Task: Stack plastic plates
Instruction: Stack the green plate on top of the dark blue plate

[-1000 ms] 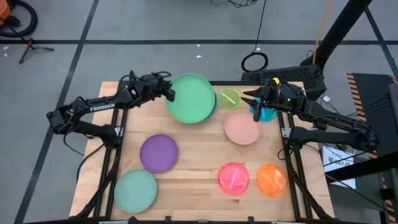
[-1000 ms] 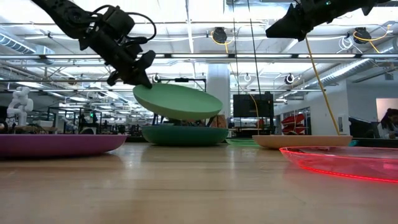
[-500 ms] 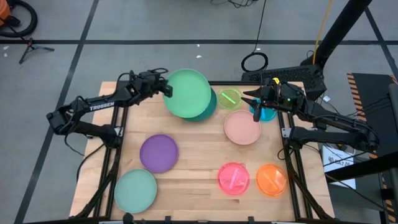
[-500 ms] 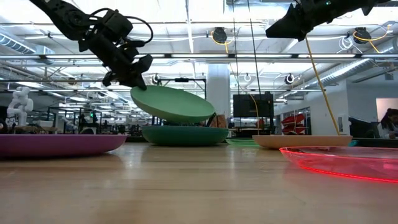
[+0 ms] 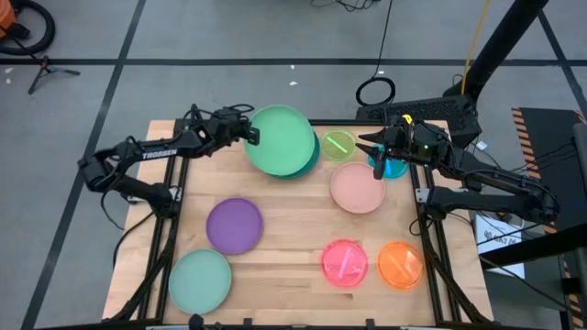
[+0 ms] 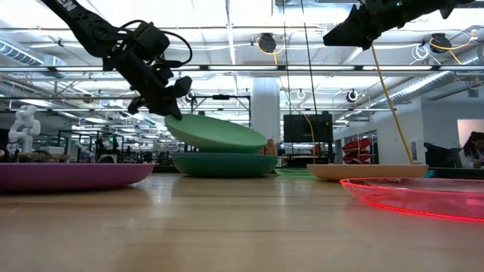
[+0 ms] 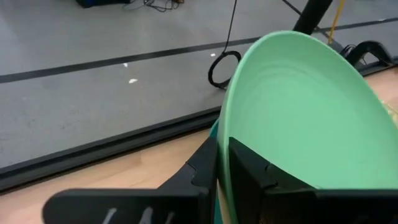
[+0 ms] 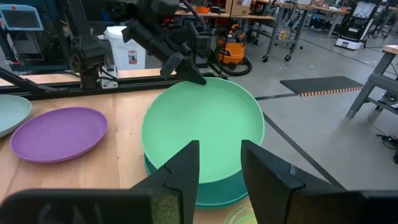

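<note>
Wooden worktop (image 5: 284, 234) carries scattered plates, and at its far side the left claw (image 5: 251, 136) is clamped on the left rim of a green plate (image 5: 282, 139), tilted just above a teal plate (image 6: 224, 164) directly beneath. Right claw (image 5: 378, 154), fingers apart, waits over the far-right plates, so lowering falls to the left arm.

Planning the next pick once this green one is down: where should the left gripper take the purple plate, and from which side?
Take the purple plate by its raised rim on the edge facing the left arm's side of the table, one finger over the lip and one under. It lies flat and alone on the table, so that edge looks unobstructed. The left gripper now pinches the green plate the same way.
</note>
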Action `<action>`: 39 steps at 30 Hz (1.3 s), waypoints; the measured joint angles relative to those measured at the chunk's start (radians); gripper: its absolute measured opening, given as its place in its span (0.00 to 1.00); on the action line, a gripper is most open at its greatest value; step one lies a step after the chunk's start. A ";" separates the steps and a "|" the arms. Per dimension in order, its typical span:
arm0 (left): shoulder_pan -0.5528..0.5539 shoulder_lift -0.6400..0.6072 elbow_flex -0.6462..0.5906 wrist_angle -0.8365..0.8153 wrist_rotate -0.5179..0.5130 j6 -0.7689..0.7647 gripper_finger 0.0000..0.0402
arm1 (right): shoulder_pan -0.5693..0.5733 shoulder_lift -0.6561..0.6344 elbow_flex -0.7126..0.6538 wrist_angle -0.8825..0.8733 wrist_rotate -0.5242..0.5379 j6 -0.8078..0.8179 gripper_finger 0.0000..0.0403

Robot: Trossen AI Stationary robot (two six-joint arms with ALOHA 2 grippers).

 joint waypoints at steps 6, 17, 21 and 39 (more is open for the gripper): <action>0.000 0.005 0.000 0.003 -0.004 0.003 0.09 | 0.000 0.000 0.000 0.000 0.000 0.000 0.28; 0.000 0.005 0.000 -0.004 -0.003 0.016 0.09 | 0.000 0.000 0.000 -0.001 0.000 0.033 0.28; 0.000 0.005 0.000 -0.004 -0.003 0.019 0.09 | 0.000 0.001 0.000 -0.032 0.000 0.034 0.28; 0.000 0.005 0.000 -0.027 0.003 0.049 0.09 | 0.000 0.071 0.000 0.005 0.001 -0.030 0.28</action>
